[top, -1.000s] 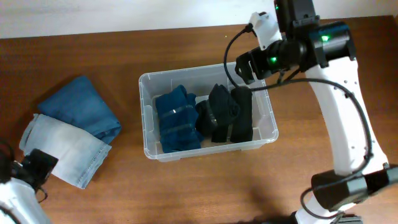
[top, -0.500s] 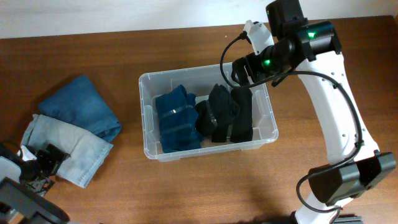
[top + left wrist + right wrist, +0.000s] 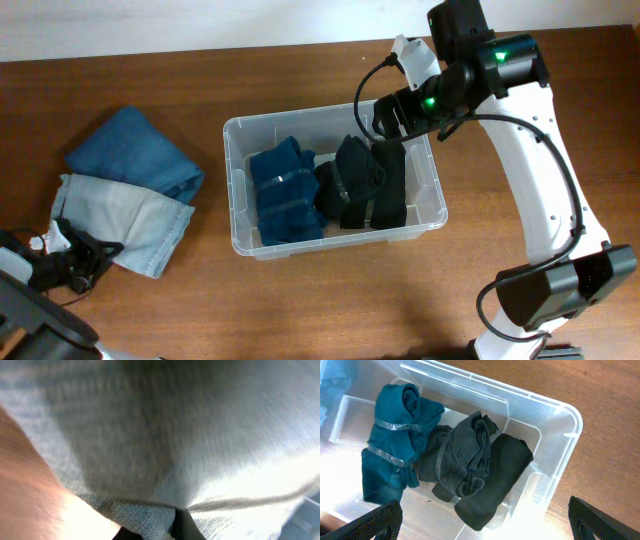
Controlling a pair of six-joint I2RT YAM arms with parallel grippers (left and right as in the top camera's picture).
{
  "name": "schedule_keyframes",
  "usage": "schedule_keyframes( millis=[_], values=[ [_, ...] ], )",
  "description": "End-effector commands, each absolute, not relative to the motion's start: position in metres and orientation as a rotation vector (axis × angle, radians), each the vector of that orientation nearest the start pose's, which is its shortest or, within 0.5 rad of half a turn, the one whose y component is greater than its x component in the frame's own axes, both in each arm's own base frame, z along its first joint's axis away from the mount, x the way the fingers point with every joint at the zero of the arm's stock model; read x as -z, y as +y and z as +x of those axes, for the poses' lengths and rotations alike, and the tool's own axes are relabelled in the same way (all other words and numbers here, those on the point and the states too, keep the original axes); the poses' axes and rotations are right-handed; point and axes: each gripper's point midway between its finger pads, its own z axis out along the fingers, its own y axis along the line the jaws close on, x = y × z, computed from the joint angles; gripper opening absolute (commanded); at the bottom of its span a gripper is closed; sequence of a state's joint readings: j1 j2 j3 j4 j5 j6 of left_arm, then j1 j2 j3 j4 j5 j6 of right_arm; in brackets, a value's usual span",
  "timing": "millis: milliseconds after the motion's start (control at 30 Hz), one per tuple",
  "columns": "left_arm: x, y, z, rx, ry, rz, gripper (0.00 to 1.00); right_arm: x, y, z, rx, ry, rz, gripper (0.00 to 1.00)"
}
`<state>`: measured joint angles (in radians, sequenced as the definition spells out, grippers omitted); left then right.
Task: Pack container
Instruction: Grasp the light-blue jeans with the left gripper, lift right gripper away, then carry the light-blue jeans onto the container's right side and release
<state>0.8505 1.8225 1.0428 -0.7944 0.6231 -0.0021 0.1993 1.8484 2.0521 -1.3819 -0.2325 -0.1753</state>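
Note:
The clear container point(image 3: 236, 135) stands mid-table and holds a teal bundle point(image 3: 285, 192), a dark grey bundle point(image 3: 352, 178) and a black roll point(image 3: 392, 185). My right gripper point(image 3: 393, 108) hangs open above its far right end. In the right wrist view its fingers stand wide apart around the same container point(image 3: 570, 410) and clothes point(image 3: 465, 457), with nothing between them. At the table's left, my left gripper point(image 3: 85, 262) is shut on the near edge of the light blue jeans point(image 3: 125, 220). Their denim point(image 3: 175, 435) fills the left wrist view, a fold pinched at the left gripper point(image 3: 157, 530).
Folded dark blue jeans point(image 3: 135, 155) lie beside and partly under the light pair, left of the container. The wooden table point(image 3: 330, 300) stretches in front of the container. The right arm point(image 3: 545, 190) arcs over the table's right side.
The left gripper has shut on the edge of the light blue jeans, and the jeans have shifted a little. The right arm swung slightly a second ago and has since held still.

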Motion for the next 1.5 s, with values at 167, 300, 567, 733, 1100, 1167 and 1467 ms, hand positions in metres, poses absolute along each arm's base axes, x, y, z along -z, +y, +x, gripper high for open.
schedule_keyframes(
  millis=[167, 300, 567, 733, 1100, 1167, 1467],
  values=[
    [-0.230, 0.122, 0.321, 0.778, 2.189, -0.587, 0.01, -0.334, 0.056, 0.382, -0.002, 2.526, -0.192, 0.98],
    [-0.303, 0.070, 0.328, 0.727, 2.116, -0.324, 0.00, -0.374, 0.015, 0.359, 0.009, 2.421, 0.000, 0.98],
    [-0.335, -0.104, 0.339, 0.845, 2.137, 0.160, 0.01, -0.390, -0.083, 0.305, 0.043, 2.365, 0.488, 0.98],
    [-0.299, -0.197, 0.340, 0.854, 2.224, 0.386, 0.01, -0.382, -0.091, 0.303, 0.012, 2.390, 0.536, 0.98],
    [-0.193, -0.337, 0.339, 1.012, 2.376, 0.605, 0.01, -0.372, -0.092, 0.309, 0.007, 2.426, 0.543, 0.98],
    [-0.173, -0.339, 0.340, 0.987, 2.435, 0.576, 0.01, -0.370, -0.093, 0.311, 0.006, 2.430, 0.544, 0.99],
    [-0.120, -0.299, 0.362, 0.735, 2.597, 0.473, 0.97, -0.368, -0.093, 0.312, 0.005, 2.440, 0.547, 0.98]
  ],
)
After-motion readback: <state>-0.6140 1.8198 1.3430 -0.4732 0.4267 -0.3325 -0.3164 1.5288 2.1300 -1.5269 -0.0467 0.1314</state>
